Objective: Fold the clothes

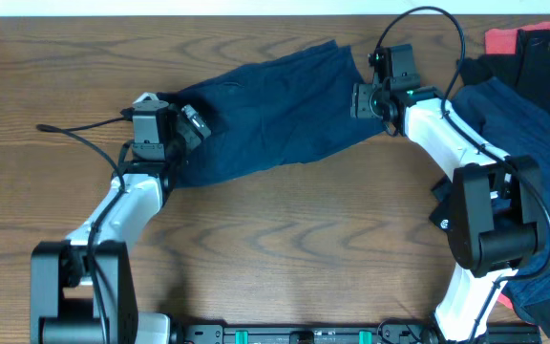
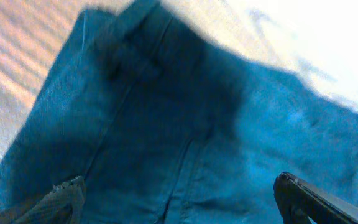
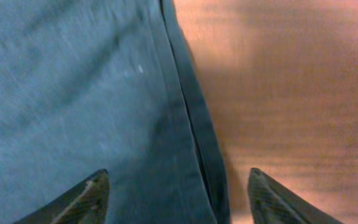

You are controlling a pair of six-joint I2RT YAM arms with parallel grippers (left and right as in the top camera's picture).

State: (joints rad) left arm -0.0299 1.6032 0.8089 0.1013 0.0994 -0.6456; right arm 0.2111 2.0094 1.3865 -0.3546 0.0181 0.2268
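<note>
The left gripper point(image 2: 182, 199) is seen with its fingers spread wide and nothing clamped between them, held over the left end of the navy garment point(image 1: 265, 115). The right gripper point(image 3: 176, 202) is likewise parted and set astride the garment's hemmed right edge, one finger over cloth and the other over bare wood. Whether either touches the cloth cannot be told. The garment is laid across the middle of the table point(image 1: 285, 248), nearer the far edge. Further clothes are heaped at the right edge: a navy piece point(image 1: 542, 143), a black piece point(image 1: 542, 57) and a coral-red piece point(image 1: 500, 40) toward the far right corner.
</note>
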